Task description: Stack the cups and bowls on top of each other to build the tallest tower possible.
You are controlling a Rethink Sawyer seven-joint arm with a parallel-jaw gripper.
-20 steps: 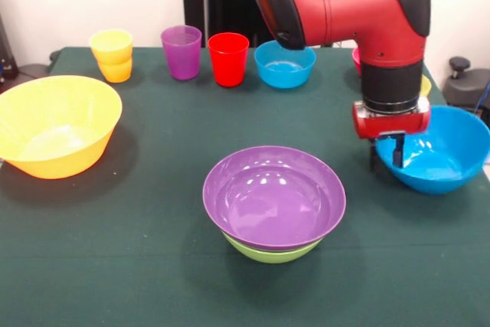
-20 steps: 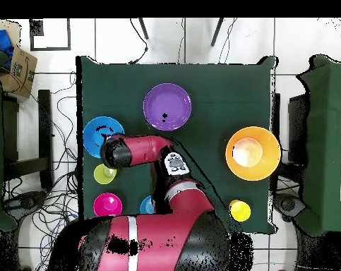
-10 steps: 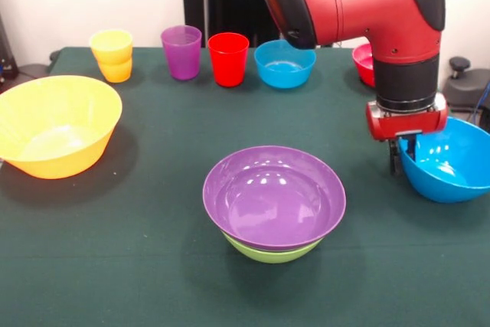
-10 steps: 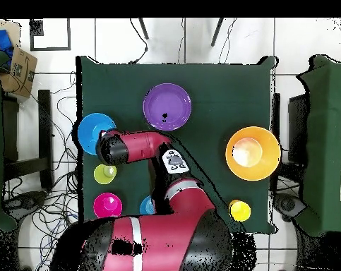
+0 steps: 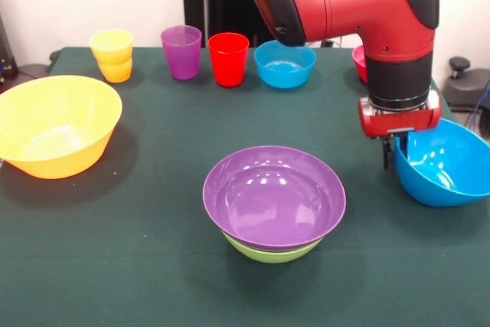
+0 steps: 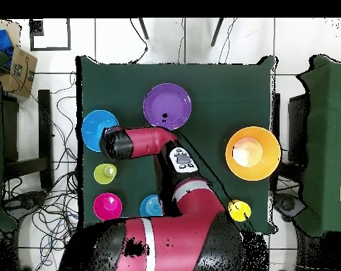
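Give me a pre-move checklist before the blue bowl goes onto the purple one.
1. Grip on large blue bowl: gripper sits at its rim, bowl tilted; firmness of hold: cannot tell.
2. Purple bowl empty, nested upright in green bowl: ok.
3. Path between the blue and purple bowls free of things: ok.
4. Orange bowl out of the way: ok.
5. Cups in the back row, such as the red cup, upright, away from the path: ok.
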